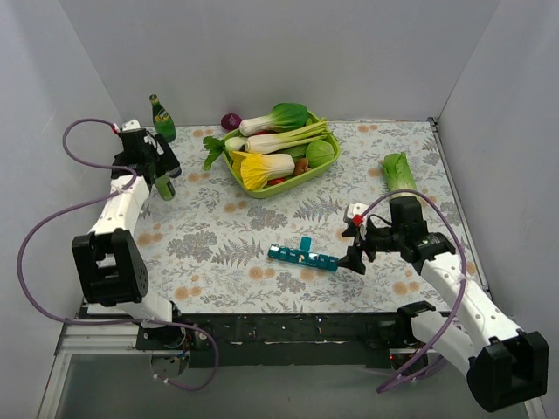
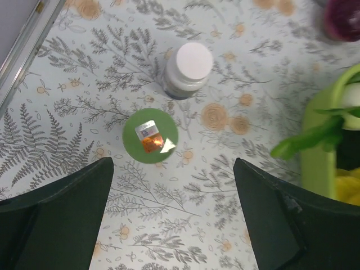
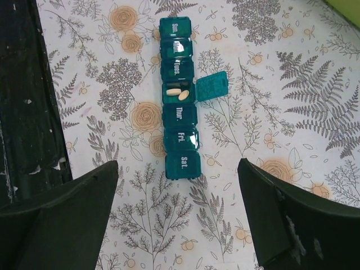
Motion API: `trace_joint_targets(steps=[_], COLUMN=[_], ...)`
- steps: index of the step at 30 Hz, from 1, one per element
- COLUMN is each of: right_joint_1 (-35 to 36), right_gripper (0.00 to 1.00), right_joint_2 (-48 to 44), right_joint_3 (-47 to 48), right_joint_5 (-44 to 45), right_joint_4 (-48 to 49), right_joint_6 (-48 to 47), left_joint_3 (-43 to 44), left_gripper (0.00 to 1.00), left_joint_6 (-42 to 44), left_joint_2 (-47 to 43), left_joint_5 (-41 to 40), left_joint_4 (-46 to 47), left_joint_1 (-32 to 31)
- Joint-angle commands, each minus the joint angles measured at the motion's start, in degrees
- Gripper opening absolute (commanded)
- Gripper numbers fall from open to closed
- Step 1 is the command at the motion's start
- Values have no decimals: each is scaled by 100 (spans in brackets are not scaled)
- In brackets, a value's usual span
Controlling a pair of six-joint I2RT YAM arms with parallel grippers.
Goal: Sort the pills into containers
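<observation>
- The right jaws stand spread wide with nothing between them, hovering over the surface (image 3: 315,112).
- The containers (image 3: 179,95) — one teal strip of lidded day compartments — lie flat on the surface. They are straight ahead of the right jaws and centred on the gap. The "Sat" end is nearest the fingertips, the "Sun" end farthest.
- One lid (image 3: 212,85) near the middle is flipped open sideways off the strip's long edge. Two pale pills (image 3: 177,91) sit in that compartment, and the other lids look shut.
- Likely handling: the strip is light, stiff, slick plastic, so a nudge would probably slide it. A hold across its narrow width at a closed compartment seems safest, since the thin lid hinge looks breakable.
- The pills look small, hard and smooth — apt to roll or squirt out from broad jaws.
- The left jaws are also spread and empty. Just ahead of their gap is a round green top (image 2: 150,136), and beyond it a white-capped bottle (image 2: 188,67). The strip is well apart from them.
</observation>
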Motion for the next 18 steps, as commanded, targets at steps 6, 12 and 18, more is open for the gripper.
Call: trace_joint_targets(steps=[6, 12, 18], right_joint_1=[287, 604, 963], right_gripper=[88, 88, 78], right_joint_2=[1368, 1554, 2169], right_joint_3=[558, 198, 470], right_joint_5=[-197, 507, 391], right_joint_4=[-140, 631, 703], right_joint_6=[-712, -1567, -970], left_joint_3=[-931, -1925, -2304], left_gripper=[85, 74, 63], left_joint_6=[-30, -232, -751], left_joint_2=[-2129, -2666, -2150], left_joint_5=[4080, 5159, 4789], left_joint_4=[-341, -7, 704], left_joint_1=[12, -1233, -2596])
